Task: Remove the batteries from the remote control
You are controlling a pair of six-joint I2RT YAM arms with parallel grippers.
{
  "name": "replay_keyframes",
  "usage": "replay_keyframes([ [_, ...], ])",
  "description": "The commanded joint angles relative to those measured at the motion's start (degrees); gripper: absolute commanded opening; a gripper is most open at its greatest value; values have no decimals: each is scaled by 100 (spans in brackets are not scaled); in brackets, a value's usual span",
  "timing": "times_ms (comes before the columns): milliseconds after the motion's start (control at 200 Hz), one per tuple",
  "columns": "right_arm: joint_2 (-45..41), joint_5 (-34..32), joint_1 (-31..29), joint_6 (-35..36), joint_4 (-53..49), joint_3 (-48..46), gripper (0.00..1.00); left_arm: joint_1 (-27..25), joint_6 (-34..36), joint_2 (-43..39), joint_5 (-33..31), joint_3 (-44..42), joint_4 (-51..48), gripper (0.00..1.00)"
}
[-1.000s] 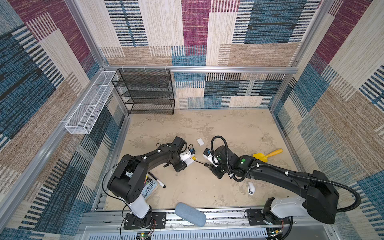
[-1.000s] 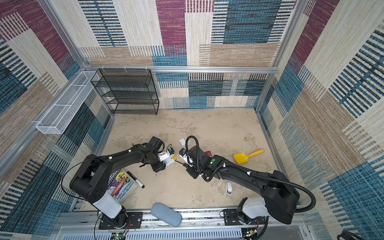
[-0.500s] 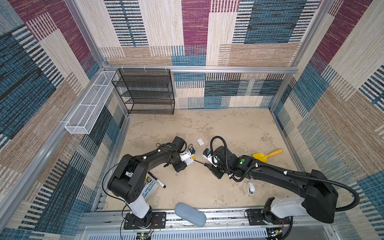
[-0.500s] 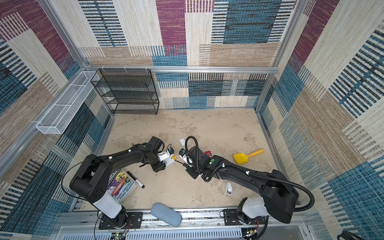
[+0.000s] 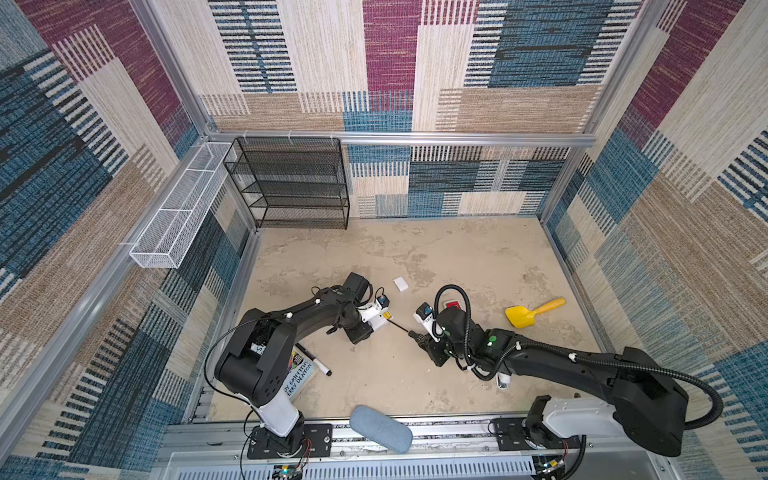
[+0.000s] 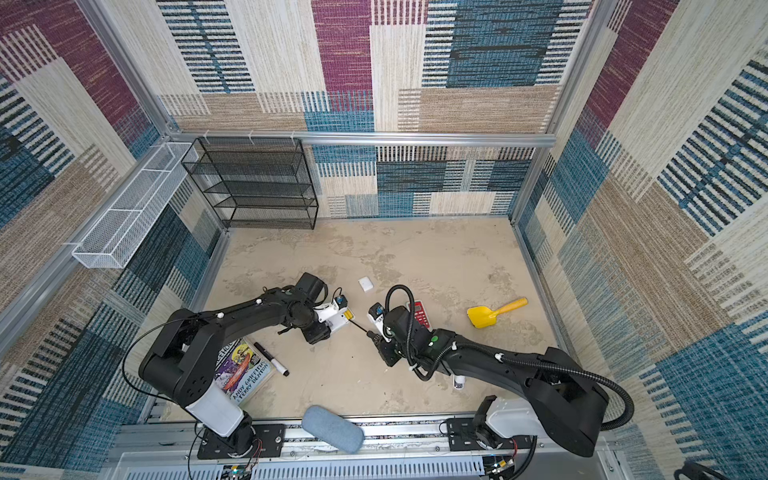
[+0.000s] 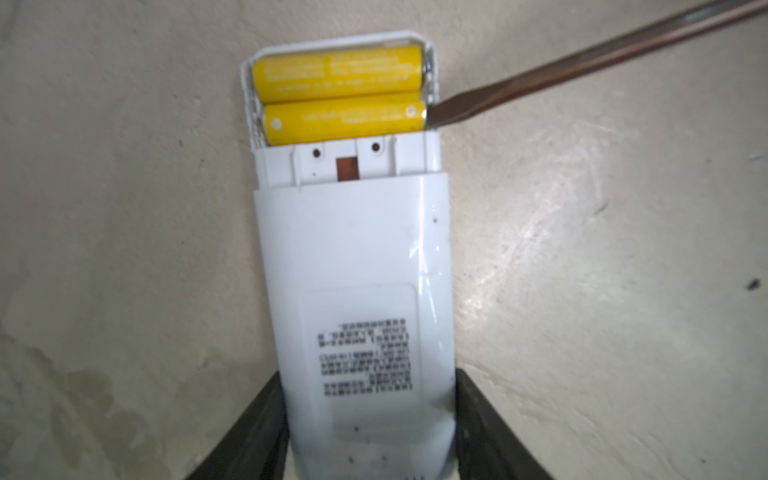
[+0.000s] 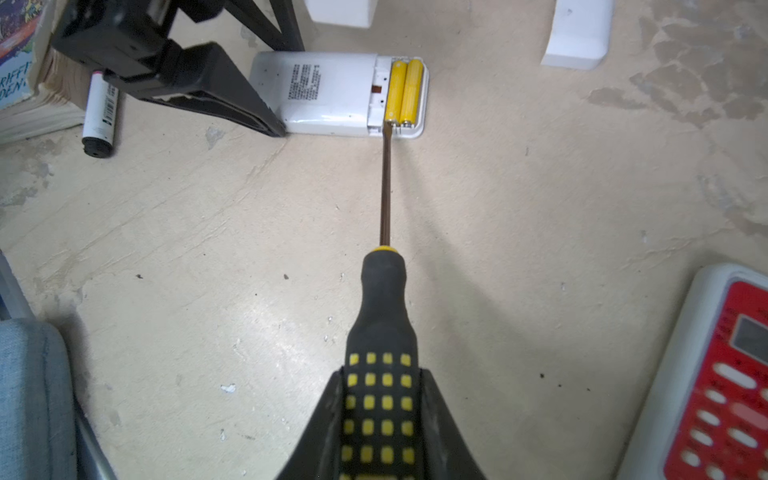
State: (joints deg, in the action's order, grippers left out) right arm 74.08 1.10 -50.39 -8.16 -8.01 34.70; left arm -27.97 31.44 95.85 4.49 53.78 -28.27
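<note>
The white remote control lies back up on the floor, its compartment open. Two yellow batteries sit side by side in it, also seen in the right wrist view. My left gripper is shut on the remote's other end, one finger against each long side. My right gripper is shut on the black-and-yellow handle of a screwdriver. Its blade touches the end of the battery nearer the remote's body. In both top views the two grippers face each other mid-floor.
A white cover piece lies behind the remote. A red-faced keypad device sits by my right wrist, a yellow scoop further right. A black marker and a book lie under the left arm. A black wire shelf stands at the back.
</note>
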Motion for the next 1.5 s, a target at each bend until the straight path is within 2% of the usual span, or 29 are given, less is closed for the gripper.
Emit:
replay_keyframes([
  [0,29,-136,-23,-450,824,-259,0,-33,358,30,-13,-77,-506,60],
  [651,121,-366,-84,-781,2951,-1460,0,-130,433,174,460,15,-753,60],
  [1492,806,-623,-137,-489,4857,-2134,0,-129,451,364,737,168,-991,59],
])
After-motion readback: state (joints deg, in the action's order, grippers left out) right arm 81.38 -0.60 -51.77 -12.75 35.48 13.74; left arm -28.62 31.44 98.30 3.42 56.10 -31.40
